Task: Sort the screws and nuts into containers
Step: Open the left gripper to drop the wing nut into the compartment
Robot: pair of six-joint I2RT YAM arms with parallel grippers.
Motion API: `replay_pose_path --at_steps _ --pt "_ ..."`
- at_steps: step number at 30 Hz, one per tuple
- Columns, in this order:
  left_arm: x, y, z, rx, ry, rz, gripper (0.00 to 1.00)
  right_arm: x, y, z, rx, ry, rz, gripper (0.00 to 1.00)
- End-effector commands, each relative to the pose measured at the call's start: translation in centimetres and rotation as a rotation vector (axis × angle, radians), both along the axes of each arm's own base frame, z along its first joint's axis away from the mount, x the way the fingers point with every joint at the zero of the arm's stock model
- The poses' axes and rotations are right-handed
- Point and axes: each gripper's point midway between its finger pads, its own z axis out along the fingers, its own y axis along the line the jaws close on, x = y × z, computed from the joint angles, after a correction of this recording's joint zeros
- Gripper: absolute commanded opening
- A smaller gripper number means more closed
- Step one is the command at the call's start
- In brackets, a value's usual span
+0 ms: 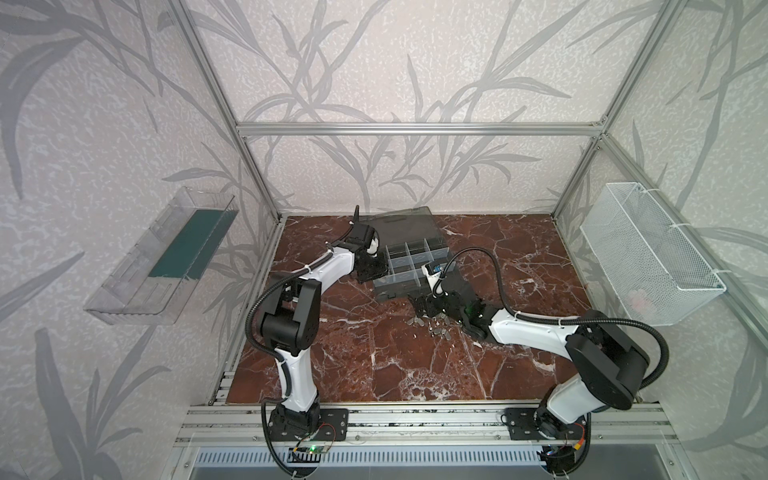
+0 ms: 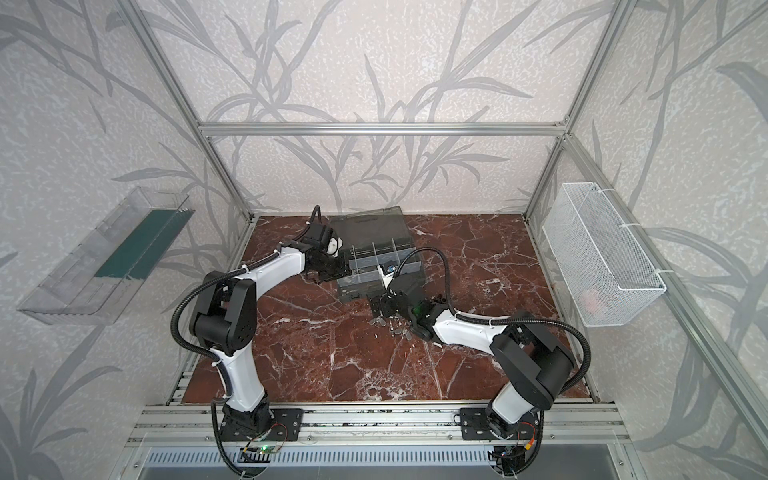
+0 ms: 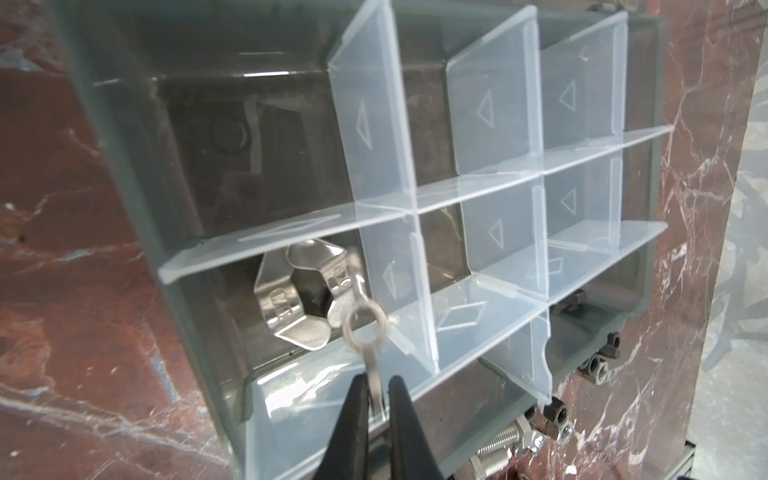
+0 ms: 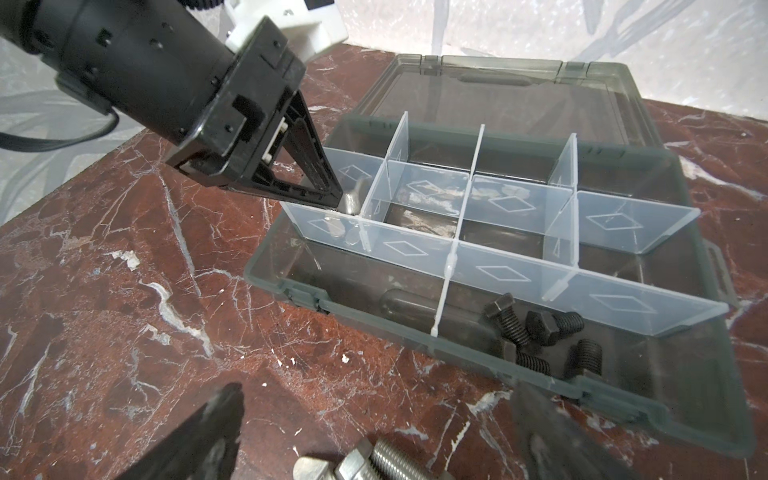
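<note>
Black fingers (image 3: 353, 415) of the left gripper (image 3: 379, 386) are clenching a silver wing nut (image 3: 368, 328), seemingly by one wing, though the edge-on view is making that hard to confirm. Just beyond the fingertips, more wing nuts (image 3: 299, 291) are already lying in a compartment of the organizer case (image 4: 457, 351), so this is looking like the right cell. A thin divider (image 3: 390, 270) is standing just beside the held nut. The fingers should be easing apart only once the nut is hanging fully inside the walls, then lifting straight out without snagging the plastic. Further right, black bolts (image 4: 536, 332) are sitting in a front compartment. Rightmost, the right gripper (image 4: 378, 390) is hovering with jaws spread and empty, loose silver bolts (image 4: 386, 459) lying just beneath, between its fingers
</note>
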Motion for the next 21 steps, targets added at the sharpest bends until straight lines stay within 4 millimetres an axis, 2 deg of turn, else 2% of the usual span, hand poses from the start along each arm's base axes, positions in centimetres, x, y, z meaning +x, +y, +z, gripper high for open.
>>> replay_pose_path --at_steps 1,6,12,17,21 --pt "-0.5 -0.2 -0.3 0.003 0.037 -0.009 0.15 0.2 0.4 0.5 0.020 -0.011 0.003 0.99" --pt "-0.5 -0.1 0.3 0.003 0.019 -0.015 0.21 0.2 0.4 0.5 0.021 -0.009 0.003 0.99" --pt "-0.2 -0.2 2.6 -0.005 -0.063 -0.031 0.29 0.2 0.3 0.4 0.018 -0.007 -0.001 0.99" --pt "0.0 -0.6 5.3 -0.032 -0.176 -0.047 0.44 0.3 0.2 0.5 0.017 -0.009 -0.009 0.99" --pt "-0.4 -1.4 6.4 -0.025 -0.225 -0.076 0.63 0.4 -0.2 0.4 0.009 -0.009 -0.029 0.99"
